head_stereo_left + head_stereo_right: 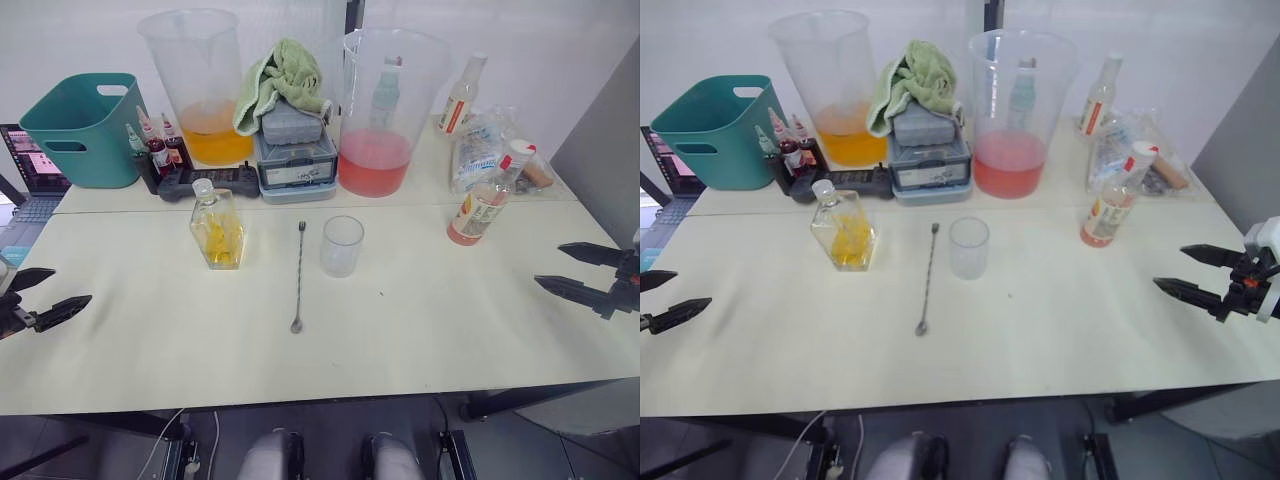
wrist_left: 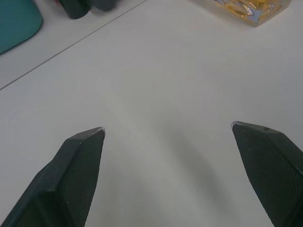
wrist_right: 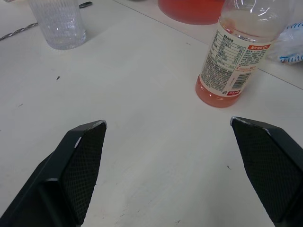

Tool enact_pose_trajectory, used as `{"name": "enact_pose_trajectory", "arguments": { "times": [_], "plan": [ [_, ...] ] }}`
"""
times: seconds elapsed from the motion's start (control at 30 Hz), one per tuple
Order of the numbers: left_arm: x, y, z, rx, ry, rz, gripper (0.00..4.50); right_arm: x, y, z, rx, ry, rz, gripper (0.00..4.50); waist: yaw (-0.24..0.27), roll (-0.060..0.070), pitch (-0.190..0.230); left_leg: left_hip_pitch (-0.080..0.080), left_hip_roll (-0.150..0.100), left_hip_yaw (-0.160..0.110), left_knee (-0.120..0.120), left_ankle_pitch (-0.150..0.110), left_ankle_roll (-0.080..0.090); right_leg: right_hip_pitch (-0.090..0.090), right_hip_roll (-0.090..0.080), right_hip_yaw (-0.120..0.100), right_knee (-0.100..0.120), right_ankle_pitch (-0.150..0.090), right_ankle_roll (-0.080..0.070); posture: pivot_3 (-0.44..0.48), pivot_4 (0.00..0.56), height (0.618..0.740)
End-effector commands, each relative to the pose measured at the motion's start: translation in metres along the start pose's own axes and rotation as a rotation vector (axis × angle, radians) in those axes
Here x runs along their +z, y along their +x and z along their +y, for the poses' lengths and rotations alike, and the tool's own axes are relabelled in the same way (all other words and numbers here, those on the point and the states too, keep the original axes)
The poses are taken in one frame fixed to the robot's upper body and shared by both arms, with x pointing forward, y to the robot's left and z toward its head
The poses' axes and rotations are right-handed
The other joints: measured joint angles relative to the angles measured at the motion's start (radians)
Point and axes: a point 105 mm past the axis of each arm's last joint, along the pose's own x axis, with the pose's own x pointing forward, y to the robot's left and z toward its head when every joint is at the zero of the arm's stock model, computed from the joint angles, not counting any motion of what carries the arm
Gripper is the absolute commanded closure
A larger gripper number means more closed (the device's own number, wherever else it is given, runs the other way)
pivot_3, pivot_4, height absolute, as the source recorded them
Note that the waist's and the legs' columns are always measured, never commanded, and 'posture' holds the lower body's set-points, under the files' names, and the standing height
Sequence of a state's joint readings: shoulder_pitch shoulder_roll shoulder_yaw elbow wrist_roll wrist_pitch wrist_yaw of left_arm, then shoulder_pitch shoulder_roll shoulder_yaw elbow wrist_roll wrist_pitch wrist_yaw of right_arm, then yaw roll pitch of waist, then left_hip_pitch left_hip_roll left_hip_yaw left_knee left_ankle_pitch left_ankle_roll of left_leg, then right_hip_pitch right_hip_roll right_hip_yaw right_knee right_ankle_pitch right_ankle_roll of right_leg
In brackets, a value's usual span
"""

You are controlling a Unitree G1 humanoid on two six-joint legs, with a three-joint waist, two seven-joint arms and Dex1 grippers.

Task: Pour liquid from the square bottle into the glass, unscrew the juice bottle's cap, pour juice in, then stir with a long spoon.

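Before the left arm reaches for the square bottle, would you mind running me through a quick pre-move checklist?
1. Left gripper open and holding nothing: ok.
2. Right gripper open and holding nothing: ok.
3. Square bottle upright, white cap on: ok.
4. Glass upright and apparently empty, standing apart from the long spoon: ok.
5. Juice bottle upright, to the robot's right of the glass, cap on: ok.
6. Whether the square bottle's cap is loose: cannot tell.
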State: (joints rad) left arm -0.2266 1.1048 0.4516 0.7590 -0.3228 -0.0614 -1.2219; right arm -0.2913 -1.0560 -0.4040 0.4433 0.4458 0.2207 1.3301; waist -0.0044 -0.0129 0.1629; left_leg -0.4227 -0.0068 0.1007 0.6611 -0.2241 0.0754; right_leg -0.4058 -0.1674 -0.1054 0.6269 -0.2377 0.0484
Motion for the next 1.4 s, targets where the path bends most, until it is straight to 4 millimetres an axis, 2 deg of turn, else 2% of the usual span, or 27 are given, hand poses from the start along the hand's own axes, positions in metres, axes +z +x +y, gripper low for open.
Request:
{"name": "enact_pose_trajectory", "arguments": {
  "times": [0.03, 0.23, 0.37, 0.53, 0.67, 0.77, 0.83, 1.03, 1.3, 1.4],
  "plan": [
    [0.011, -0.007, 0.006, 0.040, 0.031, -0.046, 0.00, 0.012, -0.002, -0.004, -0.016, -0.034, -0.041, 0.05, -0.001, 0.000, 0.000, 0.000, 0.000, 0.000, 0.000, 0.000, 0.000, 0.000, 0.000, 0.000, 0.000, 0.000, 0.000, 0.000, 0.150, 0.739],
    [0.012, -0.013, -0.001, 0.052, -0.007, -0.081, 0.00, 0.027, 0.014, 0.000, 0.054, -0.001, -0.090, 0.05, -0.008, 0.000, 0.000, 0.001, 0.002, 0.001, 0.000, 0.000, 0.000, 0.000, 0.000, -0.001, 0.000, 0.001, -0.001, 0.000, 0.150, 0.739],
    [0.009, -0.023, -0.021, 0.135, -0.016, -0.169, 0.00, 0.054, 0.040, 0.036, 0.302, -0.029, -0.102, 0.05, -0.019, 0.001, 0.000, 0.001, 0.005, 0.003, 0.000, -0.001, -0.001, -0.001, -0.004, -0.001, -0.001, 0.002, -0.003, 0.000, 0.150, 0.739],
    [0.010, -0.026, -0.052, 0.176, -0.105, -0.254, 0.00, 0.075, 0.056, 0.059, 0.454, -0.082, -0.138, 0.05, -0.009, -0.001, 0.000, 0.001, 0.005, 0.004, 0.000, -0.002, -0.001, -0.001, -0.012, -0.017, 0.000, 0.004, -0.005, 0.000, 0.150, 0.739],
    [0.021, -0.025, -0.075, 0.244, -0.240, -0.353, 0.00, 0.089, 0.069, 0.074, 0.551, -0.118, -0.147, 0.05, 0.007, -0.002, 0.001, 0.001, 0.005, 0.004, 0.002, -0.002, -0.001, 0.000, -0.013, -0.018, -0.003, 0.007, -0.003, 0.000, 0.150, 0.739],
    [0.033, -0.011, -0.105, 0.268, -0.287, -0.396, 0.00, 0.097, 0.077, 0.084, 0.614, -0.139, -0.160, 0.05, 0.019, -0.002, 0.001, 0.001, 0.005, 0.004, 0.004, -0.006, 0.006, 0.001, -0.014, -0.017, -0.004, 0.009, -0.002, 0.000, 0.150, 0.739],
    [0.039, -0.004, -0.117, 0.277, -0.315, -0.419, 0.00, 0.101, 0.080, 0.087, 0.633, -0.149, -0.168, 0.05, 0.023, -0.002, 0.001, 0.000, 0.004, 0.004, 0.008, -0.005, 0.005, 0.002, -0.013, -0.017, -0.004, 0.009, -0.002, 0.000, 0.150, 0.739],
    [0.063, 0.032, -0.156, 0.286, -0.394, -0.490, 0.00, 0.113, 0.088, 0.098, 0.666, -0.178, -0.206, 0.05, 0.035, -0.003, 0.000, -0.003, 0.004, 0.005, 0.017, -0.006, 0.006, 0.003, -0.008, -0.017, -0.003, 0.011, 0.000, 0.000, 0.150, 0.739],
    [0.074, 0.063, -0.173, 0.341, -0.399, -0.493, 0.00, 0.125, 0.077, 0.113, 0.699, -0.231, -0.198, 0.05, 0.045, -0.003, 0.000, -0.003, 0.005, 0.007, 0.018, -0.009, 0.011, 0.002, -0.007, -0.016, -0.003, 0.012, 0.001, 0.000, 0.150, 0.739],
    [0.074, 0.081, -0.170, 0.397, -0.411, -0.476, 0.00, 0.128, 0.073, 0.117, 0.694, -0.248, -0.199, 0.05, 0.050, -0.003, 0.000, -0.004, 0.005, 0.008, 0.019, -0.009, 0.012, 0.002, -0.007, -0.016, -0.003, 0.012, 0.001, 0.000, 0.150, 0.739]
  ]
}}
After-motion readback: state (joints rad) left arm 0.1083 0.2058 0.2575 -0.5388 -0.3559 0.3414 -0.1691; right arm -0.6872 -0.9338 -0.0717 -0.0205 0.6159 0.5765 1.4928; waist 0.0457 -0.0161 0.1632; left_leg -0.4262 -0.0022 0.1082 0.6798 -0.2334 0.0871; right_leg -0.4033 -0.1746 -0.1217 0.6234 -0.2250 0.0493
